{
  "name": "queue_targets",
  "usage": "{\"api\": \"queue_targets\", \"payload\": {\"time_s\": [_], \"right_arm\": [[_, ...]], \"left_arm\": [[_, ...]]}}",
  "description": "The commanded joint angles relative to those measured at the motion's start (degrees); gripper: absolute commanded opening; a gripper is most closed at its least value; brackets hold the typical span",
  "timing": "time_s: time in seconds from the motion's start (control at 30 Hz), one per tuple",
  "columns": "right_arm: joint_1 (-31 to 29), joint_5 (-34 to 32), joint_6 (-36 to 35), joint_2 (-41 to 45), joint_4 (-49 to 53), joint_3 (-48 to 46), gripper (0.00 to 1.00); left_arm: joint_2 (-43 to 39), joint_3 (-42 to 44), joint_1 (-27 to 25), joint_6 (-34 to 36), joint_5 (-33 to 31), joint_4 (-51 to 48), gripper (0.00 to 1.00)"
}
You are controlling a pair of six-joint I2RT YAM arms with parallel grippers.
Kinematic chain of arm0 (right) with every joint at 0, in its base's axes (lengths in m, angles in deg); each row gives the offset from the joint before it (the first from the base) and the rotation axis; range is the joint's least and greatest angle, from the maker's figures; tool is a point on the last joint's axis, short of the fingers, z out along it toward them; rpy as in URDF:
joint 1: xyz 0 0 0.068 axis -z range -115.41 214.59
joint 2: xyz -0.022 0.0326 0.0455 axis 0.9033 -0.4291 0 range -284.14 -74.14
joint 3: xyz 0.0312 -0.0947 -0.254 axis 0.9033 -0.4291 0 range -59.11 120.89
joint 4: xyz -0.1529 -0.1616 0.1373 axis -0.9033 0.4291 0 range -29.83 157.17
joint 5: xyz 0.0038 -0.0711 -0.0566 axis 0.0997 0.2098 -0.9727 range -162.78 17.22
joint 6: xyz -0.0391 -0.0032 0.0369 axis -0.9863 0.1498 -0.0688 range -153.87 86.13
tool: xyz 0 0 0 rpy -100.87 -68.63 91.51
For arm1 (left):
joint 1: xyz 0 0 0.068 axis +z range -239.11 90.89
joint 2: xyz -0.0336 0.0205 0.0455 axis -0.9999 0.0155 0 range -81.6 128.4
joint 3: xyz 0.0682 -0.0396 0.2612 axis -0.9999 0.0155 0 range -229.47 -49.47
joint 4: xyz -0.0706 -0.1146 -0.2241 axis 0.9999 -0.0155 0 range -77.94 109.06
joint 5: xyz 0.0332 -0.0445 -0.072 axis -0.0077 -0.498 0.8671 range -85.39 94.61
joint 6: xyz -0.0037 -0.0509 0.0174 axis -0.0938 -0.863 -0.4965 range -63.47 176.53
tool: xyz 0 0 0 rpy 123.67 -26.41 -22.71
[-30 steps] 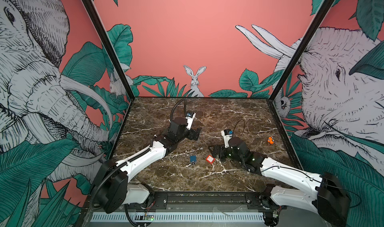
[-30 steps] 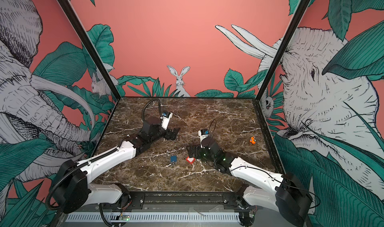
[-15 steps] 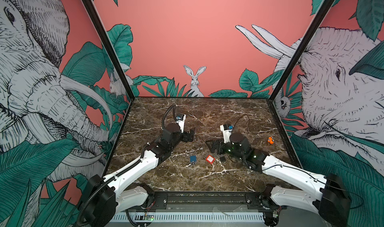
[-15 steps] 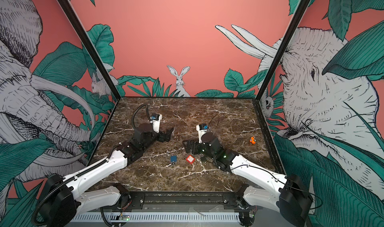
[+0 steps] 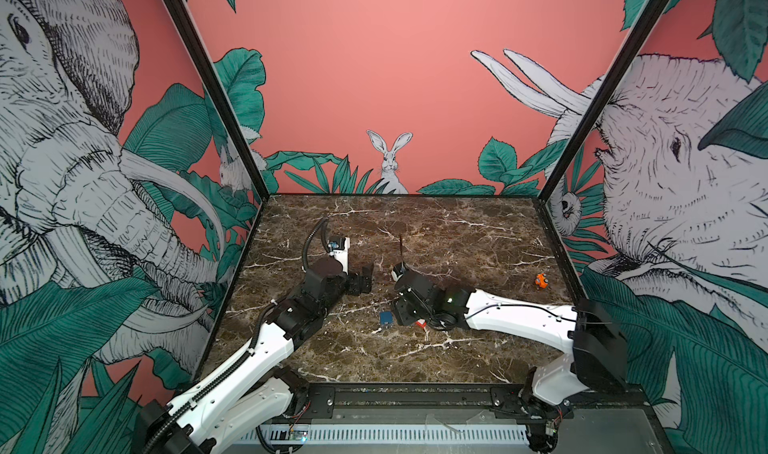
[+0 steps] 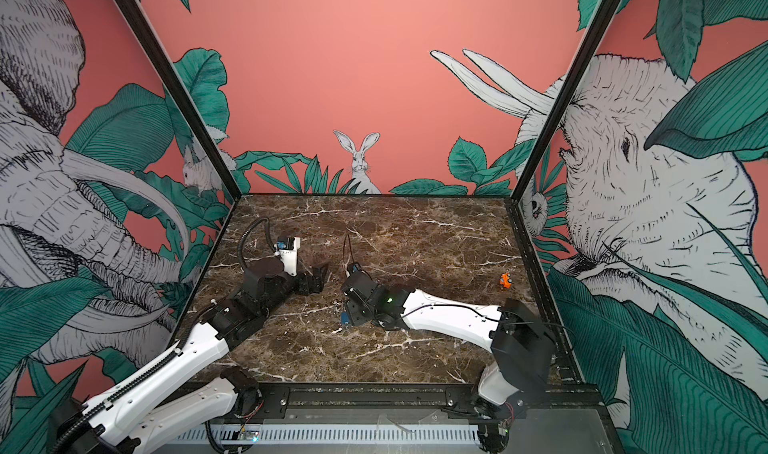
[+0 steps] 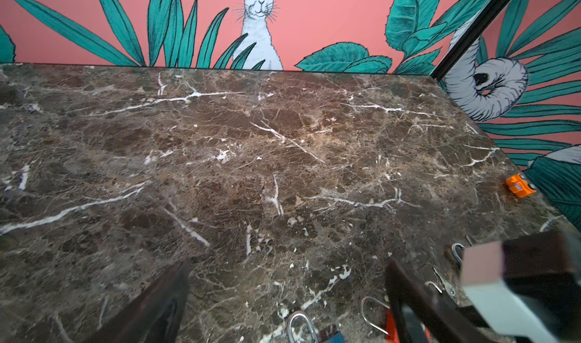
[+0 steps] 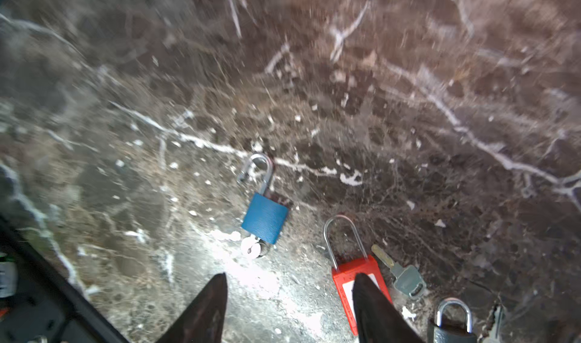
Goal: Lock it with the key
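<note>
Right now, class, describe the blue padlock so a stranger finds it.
On the marble table, look ahead of the right gripper. The blue padlock lies beside a red padlock; it alone has an open shackle and a key in its base.

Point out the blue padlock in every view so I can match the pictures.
In a top view: blue padlock lies mid-table, towards the front.
In a top view: same spot, partly hidden by the arm.
Left wrist: cropped at the picture's edge; only the shackle and a bit of the body show.
Right wrist: in full, near the middle.
Landmark: the red padlock beside it, also in a top view.
</note>
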Motion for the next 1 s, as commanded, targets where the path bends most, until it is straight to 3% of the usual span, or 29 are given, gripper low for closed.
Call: {"api": "queue_targets", "payload": {"time_s": [0.0, 0.23, 0.6, 0.97], "right_arm": [[-0.1, 1.4, 0.6, -3.4, 2.7, 2.8, 0.59], [-0.5, 4.0, 2.2, -11.3, 5.0, 7.7, 0.76], [-0.6, 1.8, 4.5, -19.7, 8.9, 15.8, 0.61], [-0.6, 3.1, 5.3, -24.6, 11.7, 19.7, 0.56]], "left_arm": [[-1.3, 2.3, 0.8, -2.3, -1.0, -3.4, 0.98], [-2.3, 5.2, 2.8, -4.0, -0.1, -1.7, 0.98], [-7.3, 6.9, 5.4, -2.9, 0.8, -3.3, 0.98], [-8.6, 7.6, 6.5, -2.5, 1.8, -3.8, 0.98]]}}
